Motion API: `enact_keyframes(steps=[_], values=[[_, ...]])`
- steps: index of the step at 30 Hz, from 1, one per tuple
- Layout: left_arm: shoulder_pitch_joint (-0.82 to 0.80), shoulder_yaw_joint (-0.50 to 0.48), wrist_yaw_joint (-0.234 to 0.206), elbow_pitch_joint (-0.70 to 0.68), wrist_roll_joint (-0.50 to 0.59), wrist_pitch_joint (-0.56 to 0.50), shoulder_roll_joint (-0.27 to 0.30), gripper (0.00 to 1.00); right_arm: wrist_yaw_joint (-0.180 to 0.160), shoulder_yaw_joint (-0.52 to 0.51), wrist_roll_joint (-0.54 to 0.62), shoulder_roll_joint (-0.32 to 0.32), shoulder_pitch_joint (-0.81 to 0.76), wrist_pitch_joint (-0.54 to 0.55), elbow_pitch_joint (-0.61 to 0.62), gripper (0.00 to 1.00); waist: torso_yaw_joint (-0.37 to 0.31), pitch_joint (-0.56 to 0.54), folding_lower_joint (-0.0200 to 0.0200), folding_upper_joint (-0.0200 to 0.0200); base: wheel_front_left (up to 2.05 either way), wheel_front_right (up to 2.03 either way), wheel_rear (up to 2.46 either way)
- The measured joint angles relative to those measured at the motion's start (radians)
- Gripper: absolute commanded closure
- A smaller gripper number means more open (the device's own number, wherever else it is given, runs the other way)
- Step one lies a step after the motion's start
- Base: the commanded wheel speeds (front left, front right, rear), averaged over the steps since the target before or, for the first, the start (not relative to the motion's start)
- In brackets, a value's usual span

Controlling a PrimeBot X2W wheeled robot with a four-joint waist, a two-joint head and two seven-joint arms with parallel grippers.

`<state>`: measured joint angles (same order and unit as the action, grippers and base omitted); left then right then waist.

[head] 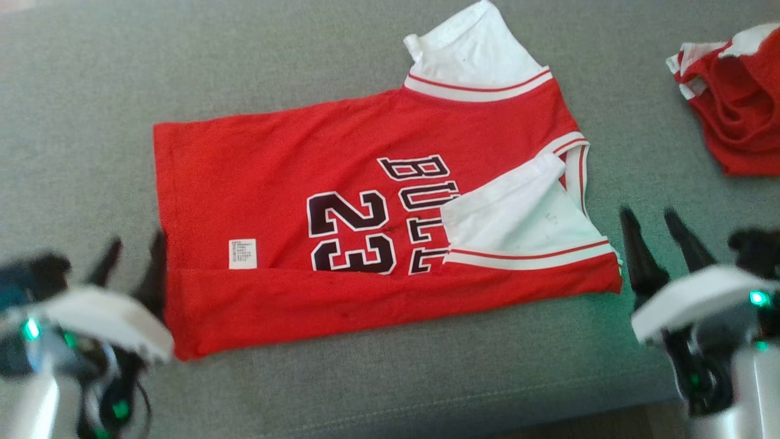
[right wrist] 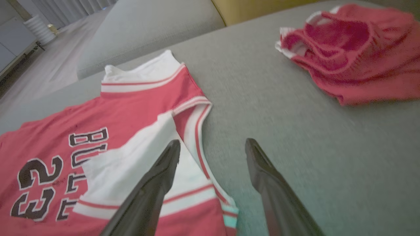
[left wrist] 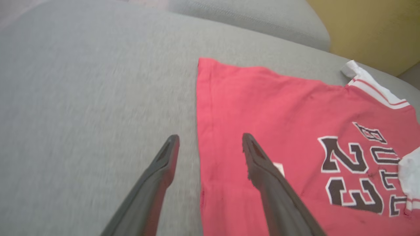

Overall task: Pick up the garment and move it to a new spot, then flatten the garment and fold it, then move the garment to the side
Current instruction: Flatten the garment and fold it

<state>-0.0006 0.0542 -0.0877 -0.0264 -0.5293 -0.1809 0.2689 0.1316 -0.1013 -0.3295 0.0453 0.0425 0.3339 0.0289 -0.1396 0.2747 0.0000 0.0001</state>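
Jersey (head: 274, 183) lies spread on the grey sofa seat (head: 426, 378) with its near long edge folded over, and the left gripper (head: 138, 241) and right gripper (head: 647, 214) flank its near corners, fingers (left wrist: 262, 170) wide and empty, probably on their way to grip the jersey for the next fold

The red jersey (head: 256, 177), printed with a dark 23 and BULLS lettering, lies flat on the grey sofa cushion (head: 85, 91). Its near long edge is folded over, and one white sleeve (head: 518, 213) lies across the chest.

Left jaws and right jaws both stand wide apart (dark fingers (head: 637, 262) pointing forward), gripping nothing.
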Motion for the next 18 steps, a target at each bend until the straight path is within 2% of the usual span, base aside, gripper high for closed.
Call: enact_keyframes(steps=[9, 18], values=[[-0.314, 0.037, 0.03, 0.095, 0.074, -0.156, 0.13, 0.0, 0.0, 0.141, 0.005, 0.03, 0.196, -0.009, 0.011, 0.0, -0.016, 0.099, 0.0, 0.0, 0.0, 0.0, 0.0], [-0.492, 0.085, 0.063, 0.191, 0.106, -0.291, 0.19, 0.0, 0.0, 0.222, -0.005, 0.065, 0.318, -0.04, -0.031, 0.0, -0.041, 0.209, 0.0001, -0.0001, 0.0, 0.0, 0.0]])
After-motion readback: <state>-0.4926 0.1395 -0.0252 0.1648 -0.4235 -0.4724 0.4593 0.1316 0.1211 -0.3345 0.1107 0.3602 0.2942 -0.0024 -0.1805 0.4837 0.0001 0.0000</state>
